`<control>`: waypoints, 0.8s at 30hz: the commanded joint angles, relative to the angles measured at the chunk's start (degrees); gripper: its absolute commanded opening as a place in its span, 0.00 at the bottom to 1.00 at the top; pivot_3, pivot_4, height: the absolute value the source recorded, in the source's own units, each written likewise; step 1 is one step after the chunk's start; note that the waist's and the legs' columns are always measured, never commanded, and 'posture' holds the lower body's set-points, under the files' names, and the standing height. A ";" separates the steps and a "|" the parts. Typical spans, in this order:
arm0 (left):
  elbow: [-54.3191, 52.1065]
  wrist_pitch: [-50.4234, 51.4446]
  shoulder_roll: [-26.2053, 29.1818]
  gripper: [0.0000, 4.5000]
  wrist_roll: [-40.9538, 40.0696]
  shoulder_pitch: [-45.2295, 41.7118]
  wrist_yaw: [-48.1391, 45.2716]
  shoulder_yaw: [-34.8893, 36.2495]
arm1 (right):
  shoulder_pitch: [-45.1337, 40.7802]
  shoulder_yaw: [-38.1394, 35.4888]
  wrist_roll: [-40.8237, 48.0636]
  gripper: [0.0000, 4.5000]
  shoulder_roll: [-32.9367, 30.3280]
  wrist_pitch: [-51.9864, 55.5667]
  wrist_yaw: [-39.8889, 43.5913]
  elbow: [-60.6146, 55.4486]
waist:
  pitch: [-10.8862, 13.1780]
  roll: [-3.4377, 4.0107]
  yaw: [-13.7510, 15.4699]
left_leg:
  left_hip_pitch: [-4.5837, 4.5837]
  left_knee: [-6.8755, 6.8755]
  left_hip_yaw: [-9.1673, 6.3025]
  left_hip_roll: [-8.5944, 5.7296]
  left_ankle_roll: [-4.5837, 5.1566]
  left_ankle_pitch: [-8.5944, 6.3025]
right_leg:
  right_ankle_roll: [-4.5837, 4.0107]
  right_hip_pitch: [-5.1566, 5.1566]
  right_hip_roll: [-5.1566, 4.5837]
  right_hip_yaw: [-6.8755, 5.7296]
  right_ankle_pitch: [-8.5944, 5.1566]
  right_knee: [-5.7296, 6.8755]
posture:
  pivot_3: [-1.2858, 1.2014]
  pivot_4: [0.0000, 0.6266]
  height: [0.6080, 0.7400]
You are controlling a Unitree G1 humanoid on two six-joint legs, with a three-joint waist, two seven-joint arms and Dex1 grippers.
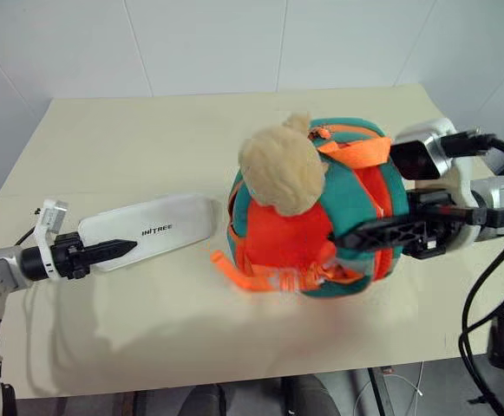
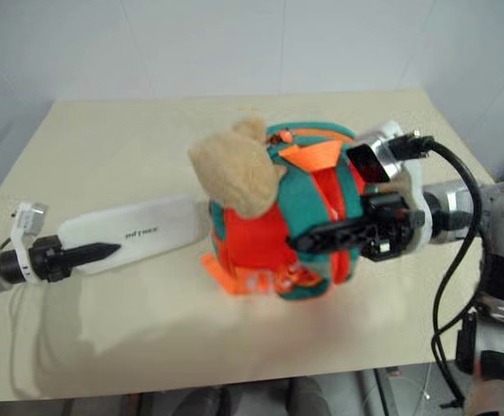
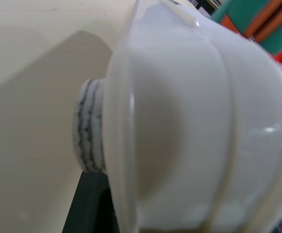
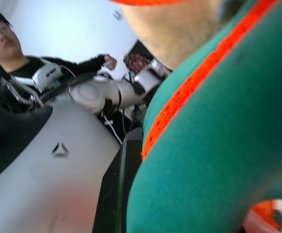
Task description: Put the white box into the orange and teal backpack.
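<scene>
1. While the white box (image 1: 152, 229) has its left end raised off the cream table (image 1: 130, 139), I see it stretched out to the left of the orange and teal backpack (image 1: 321, 212), its near end close beside the bag and its dark lettering facing up.
2. My left gripper (image 1: 113, 250) has the box's far end: one black finger lies along the top of the case, and the left wrist view shows the white shell (image 3: 194, 121) pressed right up against the camera with a ribbed pad (image 3: 89, 126) against its side. I read the claw as clamped on the box.
3. The box is outside the bag, at least partly off the tabletop.
4. The backpack stands near the middle of the table, slightly toward the right, with its tan plush toy (image 1: 279, 173) on the upper left side and orange webbing loops (image 1: 238, 273) trailing onto the table at its lower left.
5. My right gripper (image 1: 364, 234) reaches in from the right, pointing left across the bag's orange and teal side. The fingers lie close together against the fabric, and in the right wrist view teal cloth with orange trim (image 4: 218, 145) sits hard against a black finger (image 4: 116, 189); I take the claw as pinched on the backpack.
6. A person (image 4: 14, 53) appears in the right wrist view.
</scene>
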 commanded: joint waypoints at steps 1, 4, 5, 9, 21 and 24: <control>-4.01 -0.91 -0.92 0.28 -2.25 1.35 -0.62 3.31 | 1.51 1.76 -2.98 0.21 -1.73 -4.32 2.07 -0.86 | 0.00 0.00 -0.01 | 0.00 0.07 0.12 0.01 0.26 -0.16 | 0.00 0.00 0.00 0.01 0.00 0.02 | 0.52 0.24 1.00; -10.62 1.85 -2.35 0.28 -5.47 2.79 1.04 5.64 | 2.65 2.89 -2.85 0.21 -0.80 -5.68 2.60 -1.95 | 0.00 -0.01 -0.06 | -0.03 0.34 0.27 0.07 0.36 -0.30 | 0.01 -0.01 -0.01 0.03 0.01 0.10 | 0.52 0.24 1.00; -13.19 3.11 -2.82 0.28 -7.03 3.26 1.94 6.83 | 2.99 2.91 -2.31 0.21 -0.12 -5.78 2.14 -2.23 | 0.00 -0.03 -0.07 | -0.03 0.38 0.27 0.11 0.34 -0.31 | 0.02 0.00 0.00 0.03 0.01 0.10 | 0.52 0.24 1.00; -19.65 7.21 -3.87 0.28 -13.63 3.81 5.34 13.29 | 5.59 3.28 -1.85 0.21 1.62 -6.59 0.95 -3.87 | -0.03 -0.08 -0.08 | -0.02 0.44 0.17 0.20 0.29 -0.35 | 0.02 0.00 0.04 0.04 0.01 0.13 | 0.52 0.24 1.00; -29.01 18.14 -4.04 0.28 -35.28 -3.05 19.22 23.43 | 9.98 6.39 -6.00 0.21 3.08 -11.58 0.97 -2.65 | -0.05 -0.12 -0.04 | 0.08 0.54 0.12 0.18 0.22 -0.35 | 0.03 0.10 0.07 0.09 0.02 0.17 | 0.52 0.24 1.00; -30.68 20.18 -4.20 0.28 -39.25 -4.23 20.90 21.30 | 10.12 7.07 -6.71 0.21 3.38 -12.41 1.07 -2.52 | -0.05 -0.12 -0.07 | 0.08 0.55 0.18 0.18 0.13 -0.30 | 0.02 0.09 0.10 0.10 0.02 0.20 | 0.52 0.24 1.00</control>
